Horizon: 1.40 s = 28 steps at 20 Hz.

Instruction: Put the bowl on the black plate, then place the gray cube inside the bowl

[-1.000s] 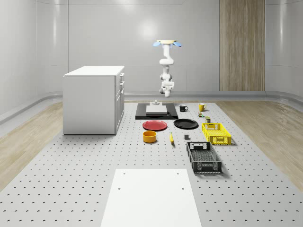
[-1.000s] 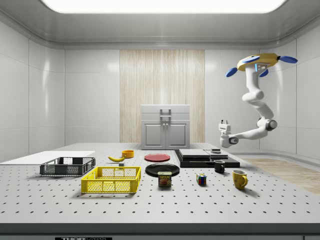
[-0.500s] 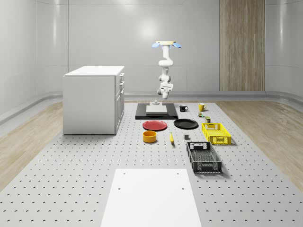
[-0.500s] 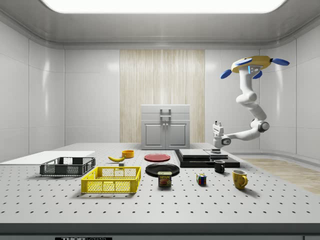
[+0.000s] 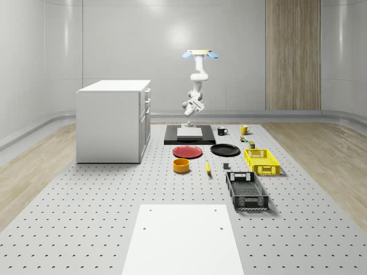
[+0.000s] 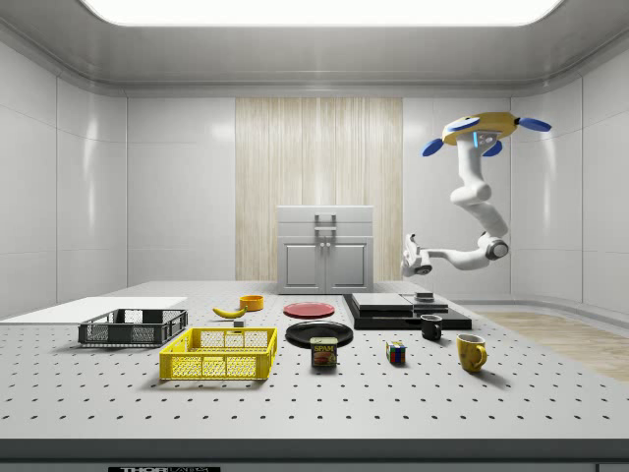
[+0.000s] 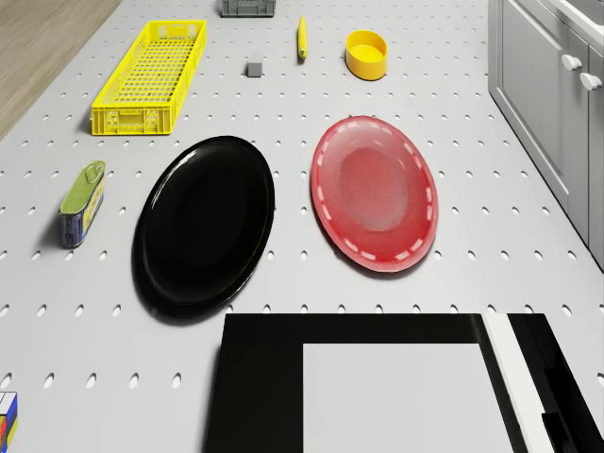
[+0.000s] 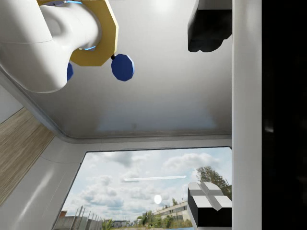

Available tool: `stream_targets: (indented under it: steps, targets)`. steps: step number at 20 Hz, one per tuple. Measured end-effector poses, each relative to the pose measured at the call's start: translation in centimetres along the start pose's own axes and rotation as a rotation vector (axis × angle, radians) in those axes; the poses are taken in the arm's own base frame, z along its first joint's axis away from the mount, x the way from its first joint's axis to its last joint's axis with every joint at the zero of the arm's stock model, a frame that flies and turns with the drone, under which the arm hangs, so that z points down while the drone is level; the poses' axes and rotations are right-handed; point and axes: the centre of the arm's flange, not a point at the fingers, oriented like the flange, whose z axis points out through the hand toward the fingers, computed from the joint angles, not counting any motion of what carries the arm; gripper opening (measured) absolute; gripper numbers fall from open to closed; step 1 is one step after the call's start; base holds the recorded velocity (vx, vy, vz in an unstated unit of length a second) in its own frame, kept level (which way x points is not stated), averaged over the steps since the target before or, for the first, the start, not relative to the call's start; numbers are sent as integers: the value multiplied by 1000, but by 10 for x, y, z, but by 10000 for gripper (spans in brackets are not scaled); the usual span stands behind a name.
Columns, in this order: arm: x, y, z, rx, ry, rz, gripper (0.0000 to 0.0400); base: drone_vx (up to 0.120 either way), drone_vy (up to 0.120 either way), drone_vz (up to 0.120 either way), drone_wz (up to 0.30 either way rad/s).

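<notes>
We hover above the table's far end, gripper state unclear, far from the small yellow bowl; a hasty descent risks knocking the black round plate.

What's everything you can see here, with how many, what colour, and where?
bowl: 1, orange, near the red plate
black plate: 1, beside the red plate
red plate: 1, before the slab
cube: 1, gray, between banana and yellow crate
banana: 1, yellow, beside the bowl
crates: 2, yellow and black
can: 1, by the black plate
mugs: 2, black and yellow
puzzle cube: 1, multicoloured
slab: 1, black, white top
cabinet: 1, white
drone: 1, yellow, hovering past the slab
gripper: 1, white, over the slab
</notes>
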Motion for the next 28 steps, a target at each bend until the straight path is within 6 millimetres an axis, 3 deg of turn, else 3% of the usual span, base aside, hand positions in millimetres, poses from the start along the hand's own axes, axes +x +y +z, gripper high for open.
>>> stream_targets:
  steps: [3,6,12,18,24,28]
  targets:
    - [-32,-31,11,-330,330,-10,400,120,0,-120,0]
    - [-59,-58,45,-697,694,-21,400,120,0,-120,0]
    - [-71,-67,117,-1233,1228,-40,400,120,-73,-120,0]
    - [-65,-60,146,-1451,1450,-52,400,120,-107,-47,0]
    - [-62,-56,155,-1525,1528,-58,400,120,-73,0,0]
    - [-61,-55,158,-1545,1548,-60,400,120,0,-120,0]
